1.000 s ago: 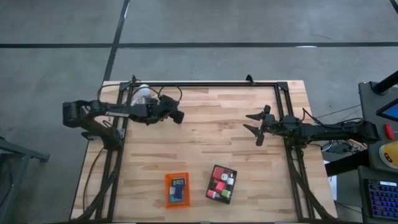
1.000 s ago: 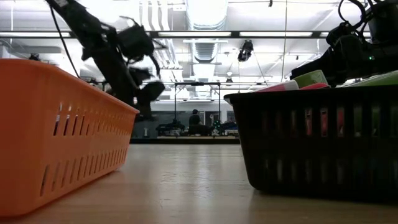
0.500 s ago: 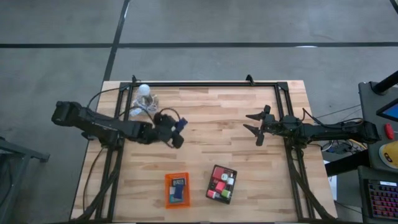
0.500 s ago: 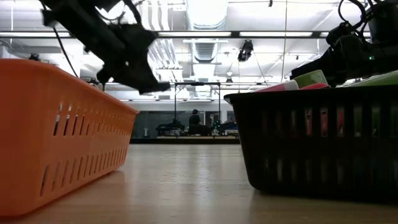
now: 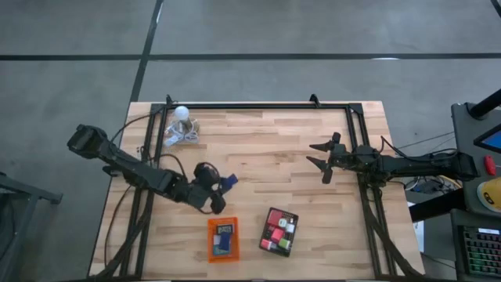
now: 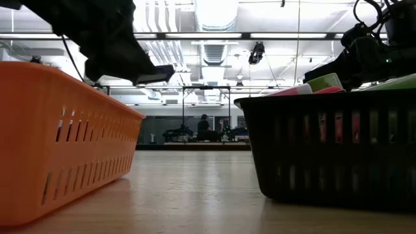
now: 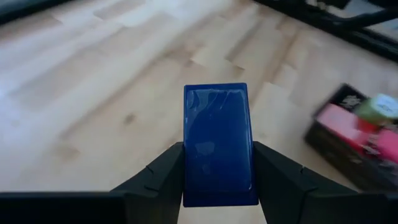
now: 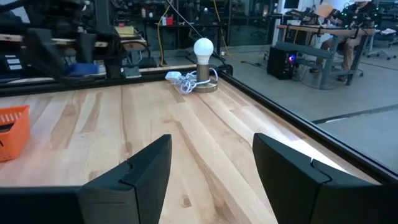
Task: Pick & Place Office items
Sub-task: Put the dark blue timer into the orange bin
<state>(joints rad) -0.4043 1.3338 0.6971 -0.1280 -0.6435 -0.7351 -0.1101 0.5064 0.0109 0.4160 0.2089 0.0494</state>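
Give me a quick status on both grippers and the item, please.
Left gripper shut on dark blue block, near orange tray. Right gripper open, waiting. Nothing in the way.

even overhead light is falling on the table (image 5: 258, 157) in the high view, casting only soft shadows. in the low view, ceiling strip lights (image 6: 214, 36) are glaring white, leaving the orange tray (image 6: 58, 136) and black tray (image 6: 331, 143) nearest the lens out of focus. in the left wrist view, the dark blue block (image 7: 219, 144) is showing sheen; the background is blurring.
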